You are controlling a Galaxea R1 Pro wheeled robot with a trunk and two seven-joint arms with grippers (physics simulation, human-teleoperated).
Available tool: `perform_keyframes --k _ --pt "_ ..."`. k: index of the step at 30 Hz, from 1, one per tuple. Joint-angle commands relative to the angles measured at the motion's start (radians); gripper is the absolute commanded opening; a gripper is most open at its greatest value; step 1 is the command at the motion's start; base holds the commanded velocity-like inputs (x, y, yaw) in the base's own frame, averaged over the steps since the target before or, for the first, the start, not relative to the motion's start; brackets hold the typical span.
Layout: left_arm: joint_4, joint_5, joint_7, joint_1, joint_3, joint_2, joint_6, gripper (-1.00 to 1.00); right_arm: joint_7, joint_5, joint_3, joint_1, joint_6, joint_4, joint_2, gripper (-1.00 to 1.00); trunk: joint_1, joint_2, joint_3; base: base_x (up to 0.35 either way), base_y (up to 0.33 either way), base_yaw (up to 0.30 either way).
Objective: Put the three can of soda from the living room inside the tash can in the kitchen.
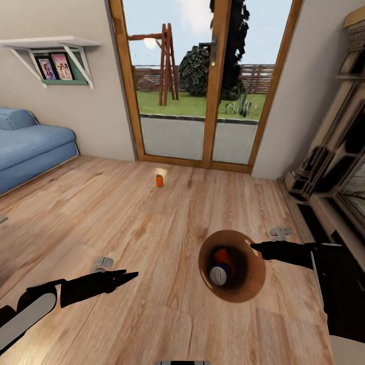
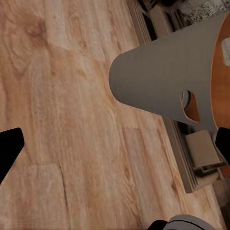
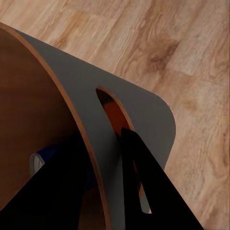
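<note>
The tash can [image 1: 253, 283] is a round brown bin tipped toward me over the wood floor, low and right of centre in the head view. A blue can of soda [image 1: 219, 275] and an orange one [image 1: 224, 257] lie inside it. My right gripper [image 1: 256, 247] is shut on its rim. In the right wrist view the fingers [image 3: 148, 182] straddle the bin's wall [image 3: 96, 81] beside a handle hole. Another orange can of soda [image 1: 159, 180] stands on the floor near the glass door. My left gripper [image 1: 129, 276] hangs open left of the bin, empty; its camera sees the bin's grey outer wall [image 2: 158, 76].
A blue sofa [image 1: 30, 147] lines the left wall under a shelf [image 1: 56, 56]. The wood-framed glass door [image 1: 203, 101] is straight ahead. A stone fireplace surround [image 1: 334, 167] runs along the right. Two small grey parts of my grippers show against the planks.
</note>
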Motion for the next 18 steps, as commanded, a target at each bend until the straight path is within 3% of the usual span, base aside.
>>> perform_keyframes --k 1,18 --pt "0.0 0.0 0.0 0.0 0.0 0.0 0.0 1.0 0.001 -0.026 0.0 0.0 0.013 -0.001 0.0 -1.0 0.0 0.0 0.0 0.338 0.0 0.0" --pt "0.001 0.0 0.0 0.0 0.0 0.0 0.0 1.0 0.001 -0.026 -0.001 0.0 0.013 -0.001 0.0 -1.0 0.0 0.0 0.0 0.338 0.0 0.0"
